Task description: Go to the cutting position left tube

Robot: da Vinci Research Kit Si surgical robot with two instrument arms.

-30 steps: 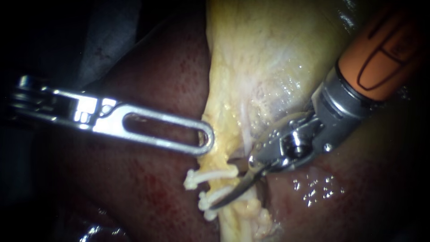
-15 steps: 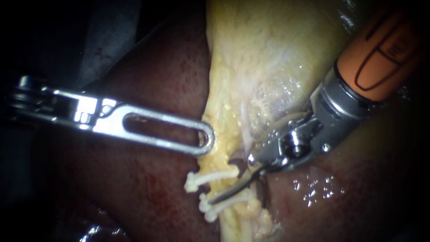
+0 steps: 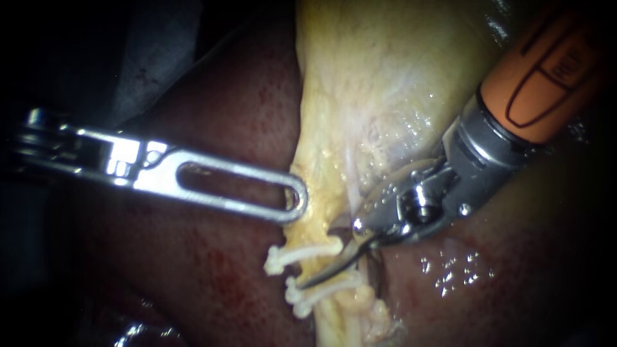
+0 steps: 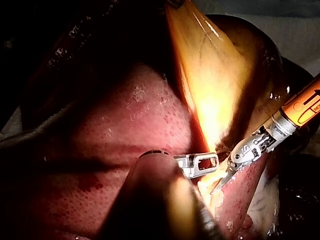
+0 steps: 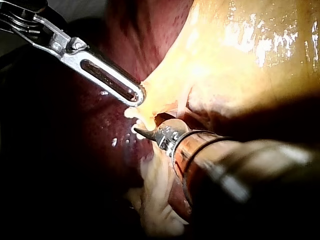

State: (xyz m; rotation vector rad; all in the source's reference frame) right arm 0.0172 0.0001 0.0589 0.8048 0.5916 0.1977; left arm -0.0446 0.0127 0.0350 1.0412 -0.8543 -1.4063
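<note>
Surgical practice bench, seen close by endoscope: dark red liver at 9 o'clock, pale yellow gallbladder at 12. Steel left instrument enters from 9, orange-collared right instrument from 2. White clips on tube at 6.

Left instrument polished shiny metal; right instrument metal, duller; gallbladder and liver wet, glossy

**Colours and patterns I logged**

- Liver: was dark red and finely speckled, with wet white glints.
- Gallbladder: was pale yellow, streaked white.
- Clips: two, both were white.
- My left instrument: was bright silver throughout.
- My right instrument: had an orange sleeve with dark outlined markings, a grey steel wrist and dark blades.
</note>
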